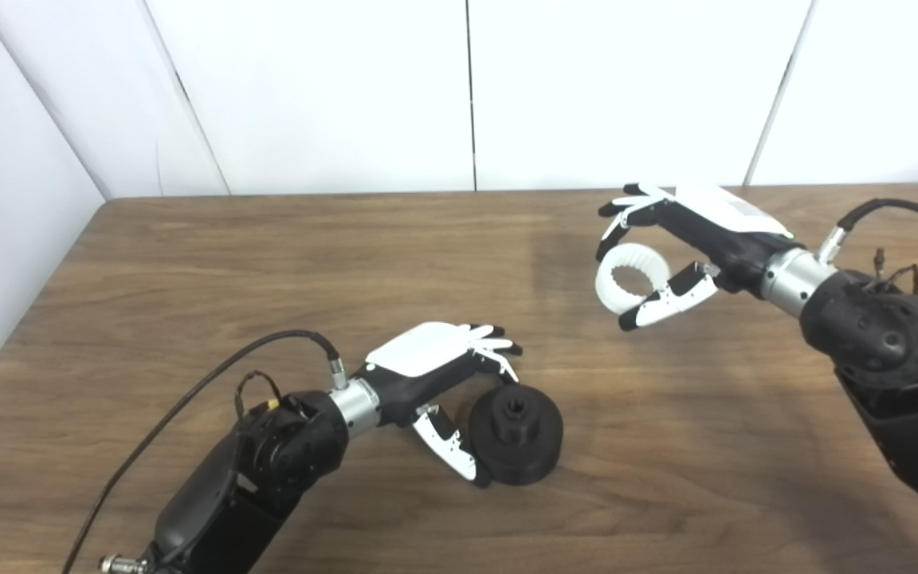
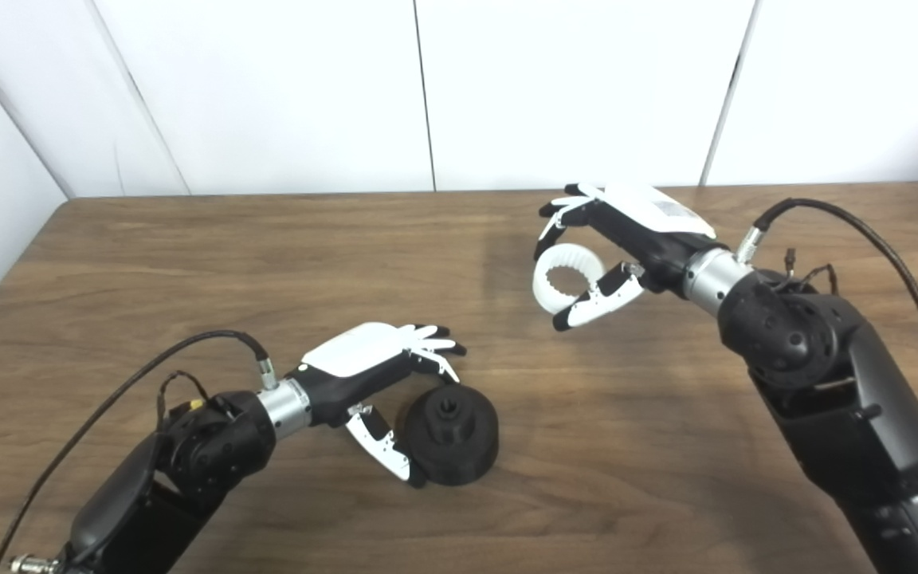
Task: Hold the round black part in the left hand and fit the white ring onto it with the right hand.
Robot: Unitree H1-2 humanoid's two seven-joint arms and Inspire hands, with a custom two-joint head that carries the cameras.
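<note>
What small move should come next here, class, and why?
Probably the right hand should bring the white ring over toward the black part. It sits on the table with the left hand's thumb and fingers spread around it, while the right hand holds the white ring far off.

one white ring (image 1: 628,277), one round black part (image 1: 516,434)

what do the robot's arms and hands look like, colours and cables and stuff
Both arms are black with bulky rounded joints, each ending in a silver metal wrist collar. The left robot hand and right robot hand have a white back plate over a black body, with white fingers tipped in black. A black cable loops into each wrist, with thin wires beside it.
</note>
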